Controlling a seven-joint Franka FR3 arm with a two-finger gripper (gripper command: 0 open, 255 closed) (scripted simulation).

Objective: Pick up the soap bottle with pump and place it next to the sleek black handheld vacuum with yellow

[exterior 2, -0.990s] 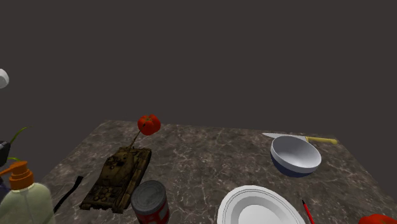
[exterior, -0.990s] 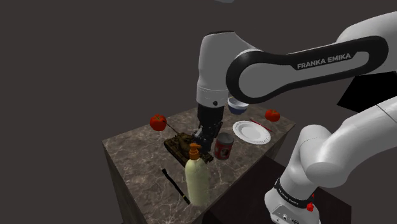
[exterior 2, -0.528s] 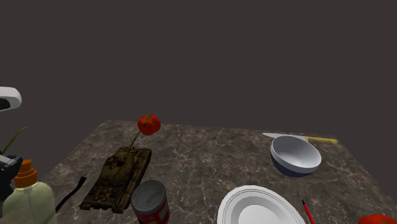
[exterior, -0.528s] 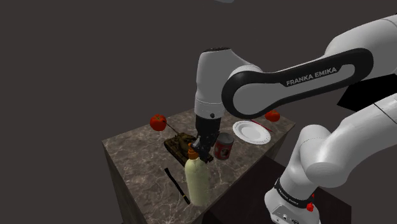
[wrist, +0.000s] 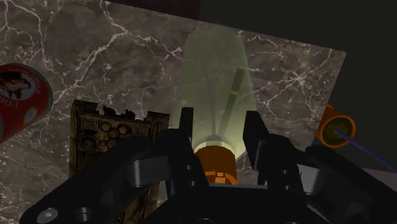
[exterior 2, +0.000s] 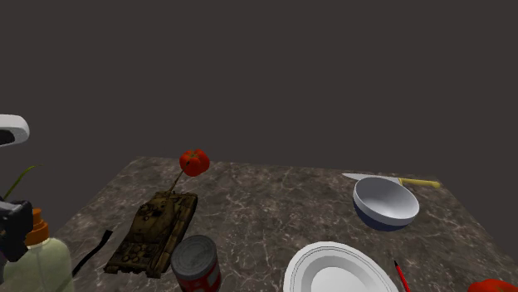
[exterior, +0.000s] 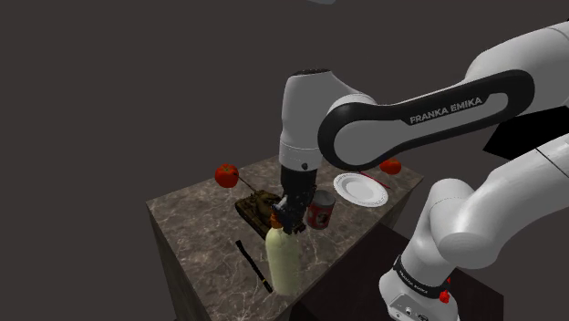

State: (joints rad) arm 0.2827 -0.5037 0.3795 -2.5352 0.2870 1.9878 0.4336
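Note:
The soap bottle has a pale green see-through body and an orange pump, and it stands upright near the table's front edge. My gripper sits right at the pump from above. In the wrist view the black fingers stand apart on either side of the orange pump collar, with the gripper open and a small gap at one finger. The bottle is at the second exterior view's lower left, with the gripper against its pump. A slim black handheld vacuum lies flat just beside the bottle.
A brown toy tank and a red can sit close behind the bottle. Further back are a red tomato with a stem, a white plate, a bowl, a yellow-handled knife and a red pen. The table edge drops off just in front.
The gripper moved from over the tank to the bottle and came down onto its pump. Its fingers, open before, are still apart around the pump.

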